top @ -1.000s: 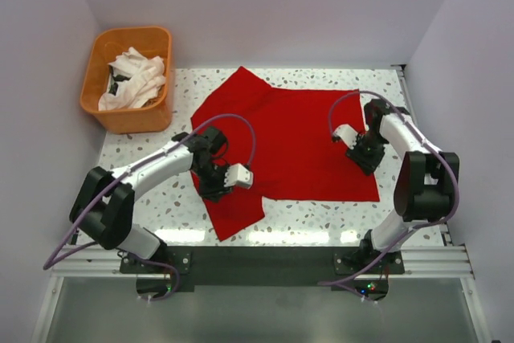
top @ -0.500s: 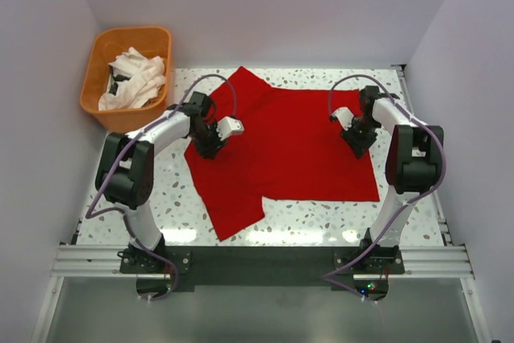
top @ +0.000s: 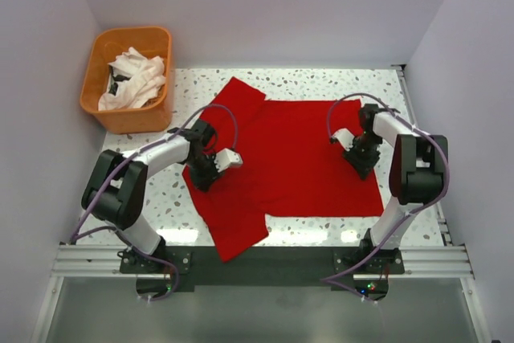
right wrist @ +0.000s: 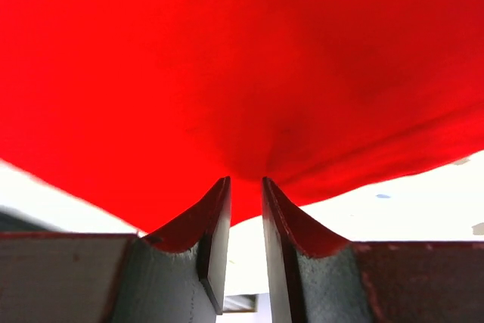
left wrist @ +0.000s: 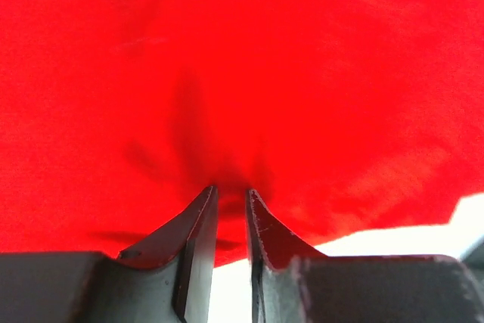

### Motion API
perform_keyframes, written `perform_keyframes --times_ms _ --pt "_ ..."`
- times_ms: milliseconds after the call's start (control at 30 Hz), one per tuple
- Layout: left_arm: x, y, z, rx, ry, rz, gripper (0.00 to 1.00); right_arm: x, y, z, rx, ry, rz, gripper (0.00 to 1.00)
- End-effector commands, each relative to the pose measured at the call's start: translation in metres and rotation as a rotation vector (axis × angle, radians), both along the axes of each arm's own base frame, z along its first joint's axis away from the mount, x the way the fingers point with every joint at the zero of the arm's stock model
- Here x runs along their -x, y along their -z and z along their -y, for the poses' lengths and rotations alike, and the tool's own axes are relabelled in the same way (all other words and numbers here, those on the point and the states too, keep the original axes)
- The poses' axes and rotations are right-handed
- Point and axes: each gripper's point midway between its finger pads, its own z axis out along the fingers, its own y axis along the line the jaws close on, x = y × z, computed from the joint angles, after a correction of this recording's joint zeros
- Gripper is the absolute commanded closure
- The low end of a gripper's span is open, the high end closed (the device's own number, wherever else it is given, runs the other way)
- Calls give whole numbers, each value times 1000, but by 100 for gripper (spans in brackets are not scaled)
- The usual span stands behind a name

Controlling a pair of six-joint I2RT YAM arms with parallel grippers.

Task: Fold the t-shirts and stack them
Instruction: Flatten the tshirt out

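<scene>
The red t-shirt [top: 293, 158] is lying spread flat on the table [top: 321, 86], its long axis running side to side across the robot's front. Its two sleeves are pointing toward the left arm, the far sleeve [top: 241, 92] angling away and the near sleeve [top: 239, 234] angling toward the bases, while the straight hem [top: 376, 198] is facing the right arm. Each arm is therefore sitting at its own end of that axis. The left gripper [top: 206, 176] is part open on the cloth near the shoulder edge between the sleeves, and its wrist view is showing the fingers [left wrist: 198, 221] nearly together with cloth lying beneath them. The right gripper [top: 361, 162] is moving over the cloth just inside the hem, its fingers [right wrist: 215, 217] likewise part open with nothing between them. A fold along the length would likely be carrying one end over toward the other. The white t-shirts [top: 136, 76] are waiting bunched in the orange basket [top: 132, 120], well apart at the far left.
</scene>
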Motion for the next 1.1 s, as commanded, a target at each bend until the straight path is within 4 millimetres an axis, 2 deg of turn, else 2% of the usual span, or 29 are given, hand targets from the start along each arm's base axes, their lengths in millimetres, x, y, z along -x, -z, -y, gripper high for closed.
perform_keyframes --times_ms 0,33,67,100,133,200,233,300,333,400,433,500,533,567,600,667,700,767,800,933,1067 --pt "32 -23 13 61 4 -117 73 3 -41 -17 -111 -13 23 73" --pt "3 -43 21 103 -10 -46 71 -16 -56 -19 -124 11 87 73" --pt "-19 -55 27 137 -28 11 69 -28 -63 -22 -138 37 129 73" --pt "-57 -79 35 190 -58 98 64 -41 -68 -28 -165 100 166 73" --pt "-77 -90 41 219 -100 139 63 -71 -82 -29 -175 129 267 73" --pt "-136 -118 55 264 -148 283 61 -100 -94 -30 -188 239 355 73" --pt "-154 -124 59 278 -207 313 61 -129 -104 -29 -190 264 442 72" --pt "-205 -137 69 295 -252 409 61 -153 -110 -29 -204 337 495 71" --pt "-218 -140 72 304 -275 421 61 -177 -114 -25 -199 361 550 71" --pt "-259 -139 75 300 -333 494 63 -198 -116 -24 -203 416 595 71" --pt "-271 -137 77 308 -362 501 64 -215 -124 -23 -210 425 641 72" --pt "-299 -130 81 322 -395 532 64 -228 -106 -21 -208 456 623 73" --pt "-306 -126 82 327 -425 536 64 -238 -110 -22 -215 459 646 75" --pt "-317 -127 84 339 -437 561 65 -242 -94 -21 -205 471 622 79" --pt "-327 -117 84 338 -461 564 65 -250 -94 -21 -212 484 636 79" --pt "-339 -111 84 347 -486 586 65 -256 -83 -21 -213 494 626 81" --pt "-344 -98 82 340 -501 578 66 -259 -71 -21 -210 512 612 81" --pt "-350 -89 81 335 -518 581 67 -265 -63 -20 -207 524 612 82" --pt "-352 -75 77 313 -532 572 68 -265 -51 -19 -198 535 593 82" --pt "-353 -45 61 254 -551 545 70 -267 -30 -9 -140 554 580 83" --pt "-350 -18 27 176 -607 510 74 -261 -16 -1 -85 571 562 85"
